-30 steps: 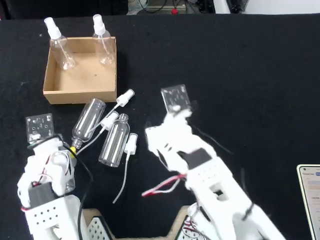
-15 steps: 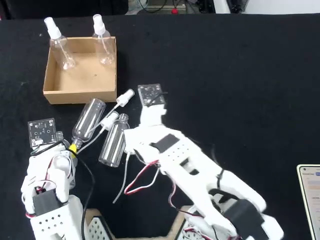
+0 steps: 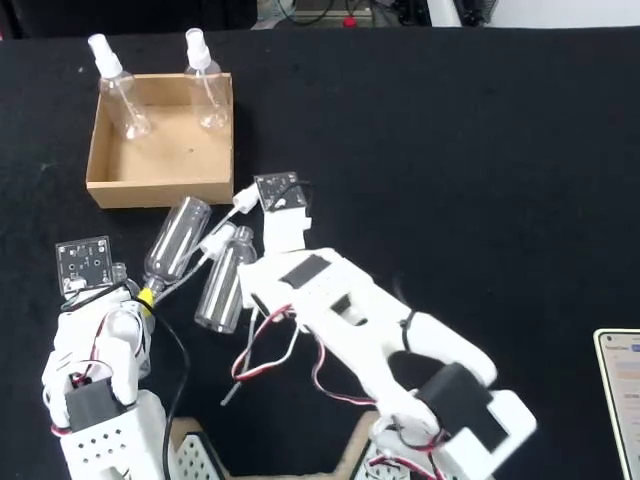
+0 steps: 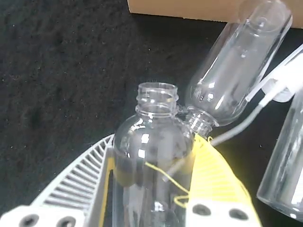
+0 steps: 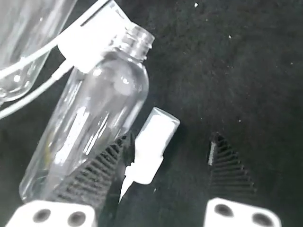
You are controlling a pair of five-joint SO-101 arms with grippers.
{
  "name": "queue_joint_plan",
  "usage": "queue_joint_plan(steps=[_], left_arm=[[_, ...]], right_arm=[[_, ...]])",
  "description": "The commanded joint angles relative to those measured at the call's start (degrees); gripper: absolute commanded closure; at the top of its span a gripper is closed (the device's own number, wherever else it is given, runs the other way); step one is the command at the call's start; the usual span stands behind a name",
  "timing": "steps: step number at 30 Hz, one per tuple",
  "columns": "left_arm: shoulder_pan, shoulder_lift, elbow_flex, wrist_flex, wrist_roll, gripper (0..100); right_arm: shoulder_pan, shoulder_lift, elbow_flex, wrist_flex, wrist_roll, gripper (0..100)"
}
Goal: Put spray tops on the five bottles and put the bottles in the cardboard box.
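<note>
My left gripper (image 4: 154, 142) is shut on an upright clear bottle (image 4: 152, 161) whose neck has no top; it stands at the table's near left (image 3: 125, 300). Two more uncapped bottles (image 3: 178, 238) (image 3: 222, 283) lie just beyond it. My right gripper (image 5: 170, 142) is open and low over the table, with a loose white spray top (image 5: 151, 139) between its fingers, close to the one beside the lying bottle (image 5: 92, 123). Two other spray tops (image 3: 250, 194) (image 3: 219, 241) lie with their tubes by the bottles. The cardboard box (image 3: 160, 185) holds two capped bottles (image 3: 120, 95) (image 3: 205, 90).
The right arm (image 3: 330, 300) stretches across the middle of the black table and covers the spot beside the lying bottles. A white device (image 3: 620, 390) sits at the right edge. The box corner (image 4: 189, 9) is just past the lying bottle (image 4: 236, 71).
The right arm has swung left across the table and come down over the loose spray top beside the lying bottle. The left arm has barely moved with its bottle.
</note>
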Motion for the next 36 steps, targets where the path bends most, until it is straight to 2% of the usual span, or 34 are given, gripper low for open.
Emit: queue_joint_plan(steps=[1,11,17,25,33,36], left_arm=[[0.2,-0.5,-0.8,0.0,0.4,93],[0.1,-0.5,-0.7,0.0,0.4,93],[0.1,-0.5,-0.7,0.0,0.4,93],[0.1,-0.5,-0.7,0.0,0.2,93],[0.1,-0.5,-0.6,0.0,0.1,93],[0.1,-0.5,-0.6,0.0,0.1,93]], right_arm=[[-1.1,0.8,-3.9,0.4,-0.5,74.7],[-1.1,3.6,-5.1,1.8,-0.1,75.0],[-1.1,3.7,-8.7,7.9,0.0,83.6],[-0.8,3.2,-9.6,10.3,0.0,73.5],[-1.1,3.1,-11.7,13.4,0.1,73.2],[-1.2,2.4,-11.6,14.1,3.3,73.1]])
